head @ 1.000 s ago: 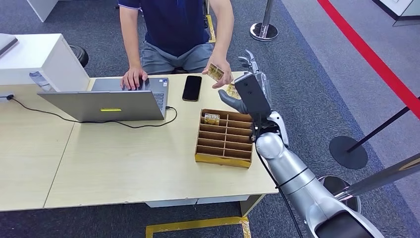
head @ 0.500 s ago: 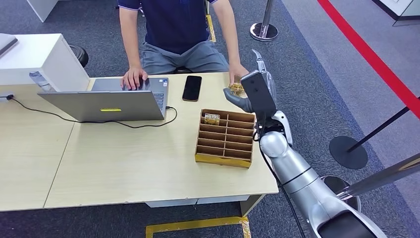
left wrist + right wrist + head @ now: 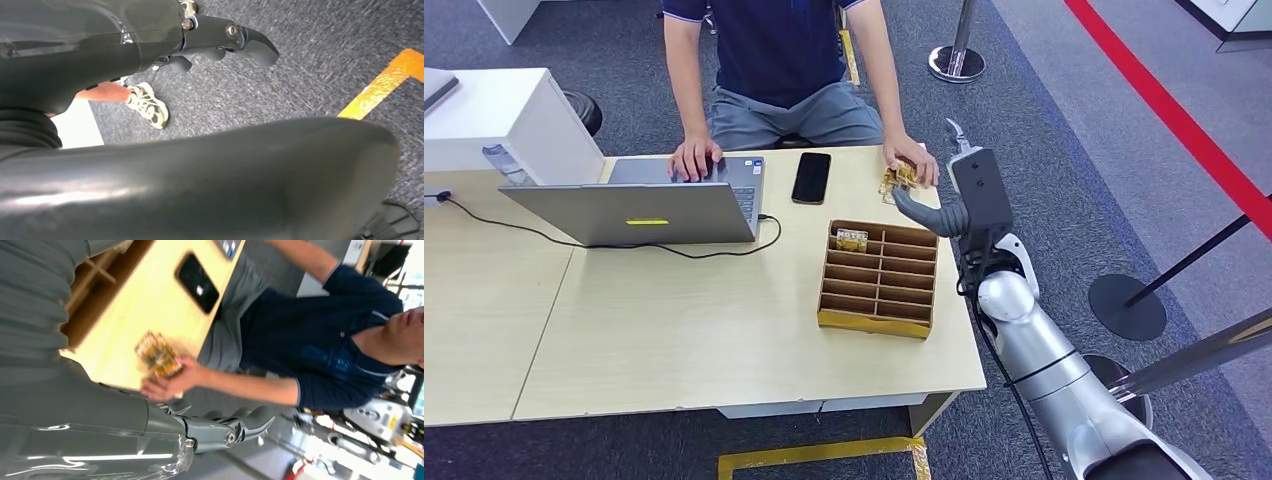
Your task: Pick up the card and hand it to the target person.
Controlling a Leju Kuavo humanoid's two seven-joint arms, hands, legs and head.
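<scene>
handover looking complete: card (image 3: pixel 898 178) is held in the person's hand (image 3: pixel 912 160). right robot hand (image 3: pixel 969 190) is hovering beside it, fingers apart, holding nothing. left robot hand (image 3: pixel 220 42) is hanging empty, fingers curled. next move, likely: retracting the right arm clear.

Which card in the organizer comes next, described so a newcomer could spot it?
Start at the wooden desk, then find the brown divided organizer near its right end. The card stands in the far-left slot, the sole filled compartment.
</scene>
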